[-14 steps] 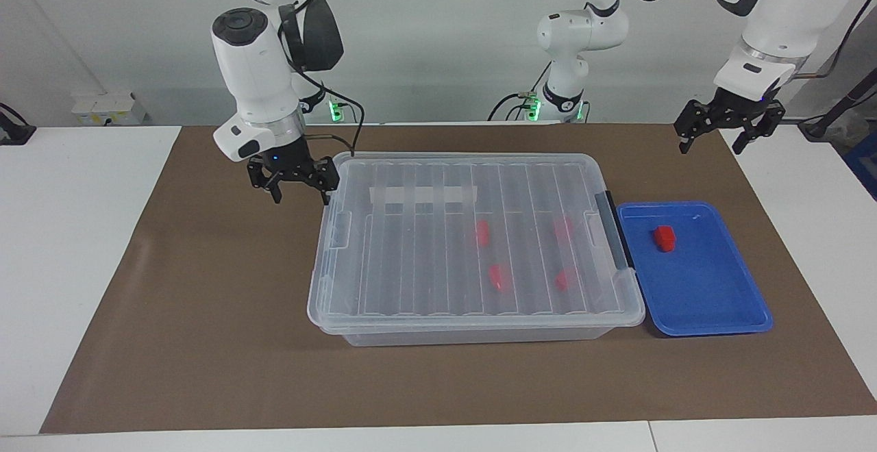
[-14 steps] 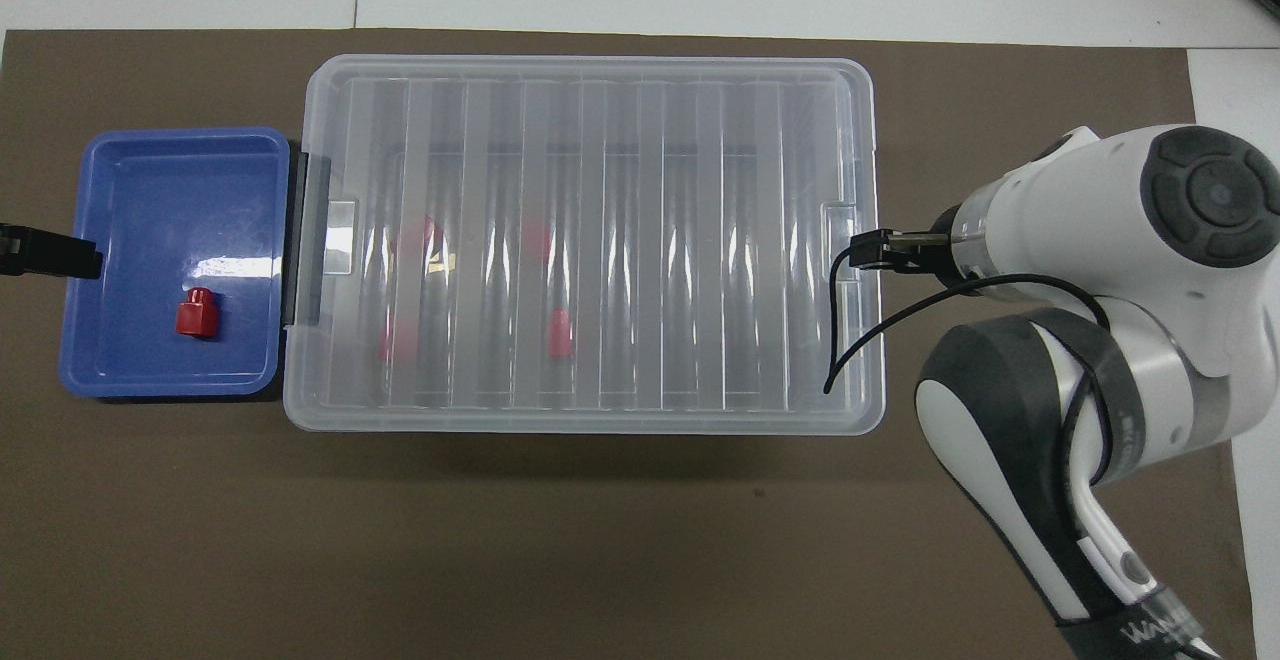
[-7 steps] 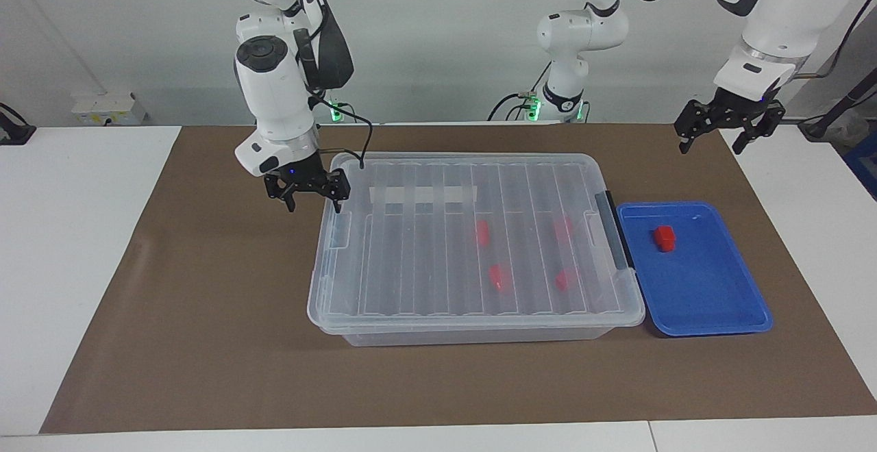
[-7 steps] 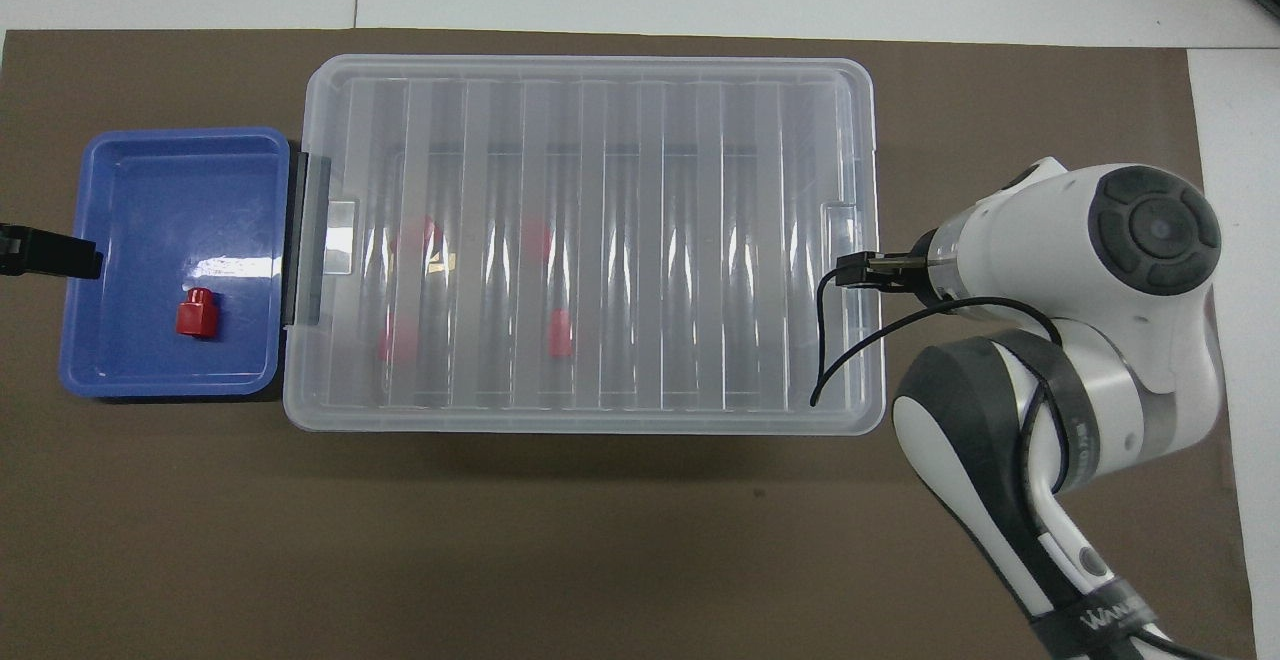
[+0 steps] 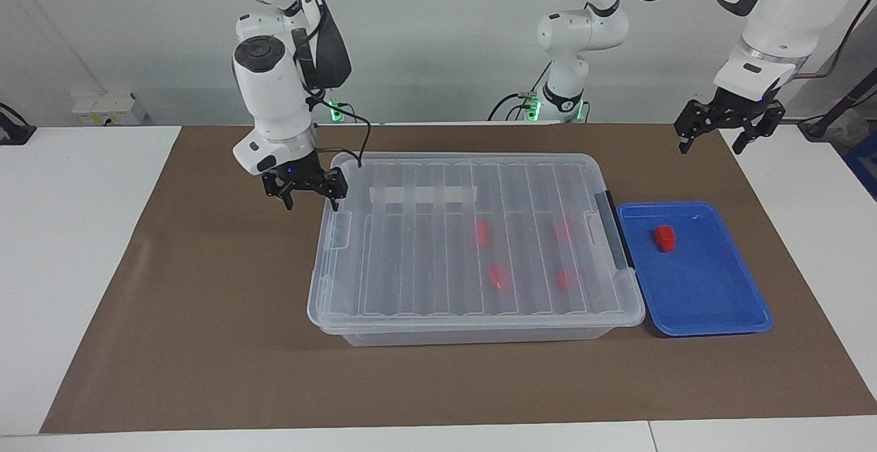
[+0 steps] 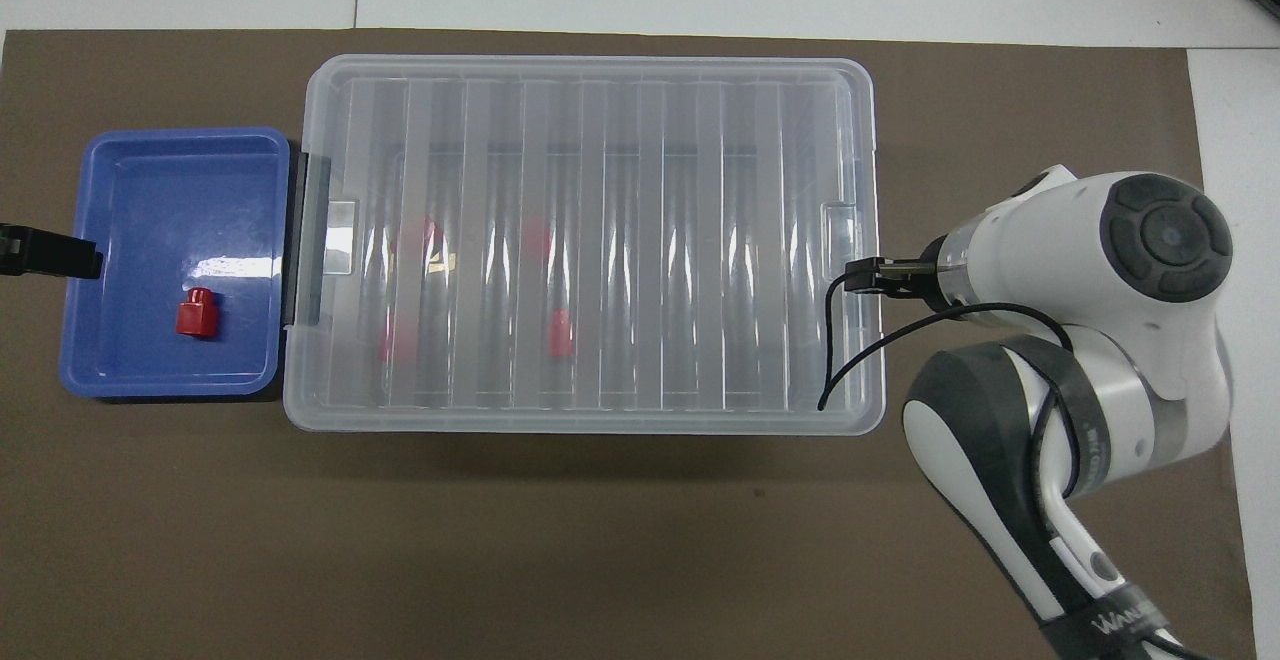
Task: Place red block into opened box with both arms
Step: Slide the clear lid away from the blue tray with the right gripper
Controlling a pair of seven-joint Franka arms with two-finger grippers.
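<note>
One red block [image 5: 663,237] [image 6: 197,314] lies in the blue tray [image 5: 712,301] [image 6: 150,155]. The clear box [image 5: 473,320] [image 6: 590,62] stands mid-table with its ribbed lid lying flat on it. Several more red blocks [image 5: 483,233] show through the lid. My right gripper [image 5: 312,205] hangs open, empty, just above the box's end toward the right arm's end of the table, one finger over the lid's edge. My left gripper [image 5: 711,148] is open and empty, raised over the mat's edge near the tray. In the overhead view the right wrist covers part of its gripper.
The tray touches the box's black-handled end [image 5: 614,240], toward the left arm's end of the table. A brown mat [image 5: 205,315] covers the table's middle, with white tabletop at both ends. A third white arm base [image 5: 579,41] stands between my two arms.
The right arm has come down a little, its gripper still at the box's end. In the last half second it barely shifted. The left arm has not moved.
</note>
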